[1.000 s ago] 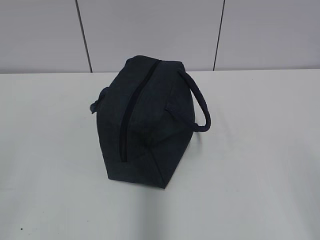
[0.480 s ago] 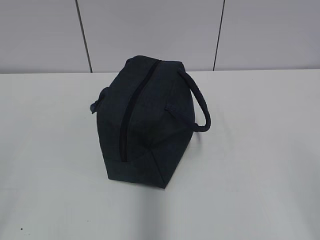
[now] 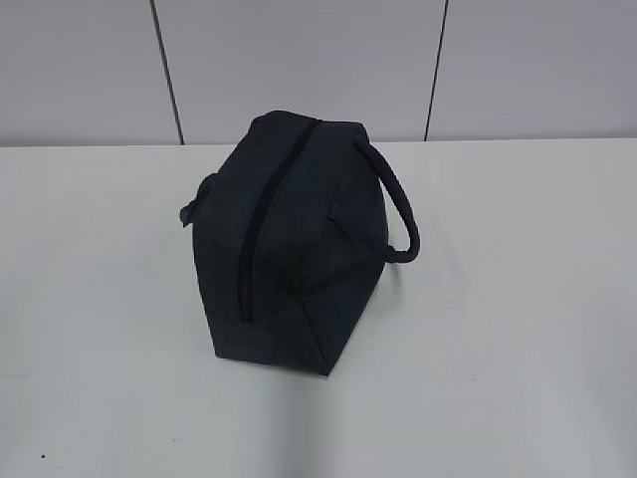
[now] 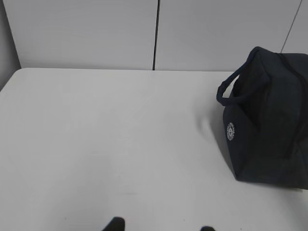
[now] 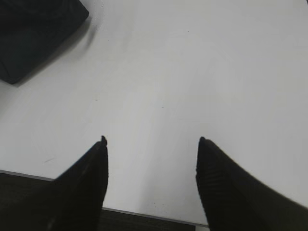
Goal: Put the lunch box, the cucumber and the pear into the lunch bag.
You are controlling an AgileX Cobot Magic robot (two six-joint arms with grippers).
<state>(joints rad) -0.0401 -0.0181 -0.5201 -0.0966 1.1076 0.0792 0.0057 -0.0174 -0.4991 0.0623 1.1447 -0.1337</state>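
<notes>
The lunch bag [image 4: 269, 125] is cut off by the right edge in the left wrist view, and only one corner [image 5: 33, 33] shows in the right wrist view. With its zipper [image 3: 261, 224] shut, its inside is hidden. Only two dark tips of the left end effector [image 4: 161, 225] poke above the bottom edge.

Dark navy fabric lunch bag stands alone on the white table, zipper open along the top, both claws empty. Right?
Not quite: the exterior view shows the zipper closed along the top of the dark navy fabric lunch bag. The rest holds: it stands alone on the white table, and the left claw and right claw are empty.
</notes>
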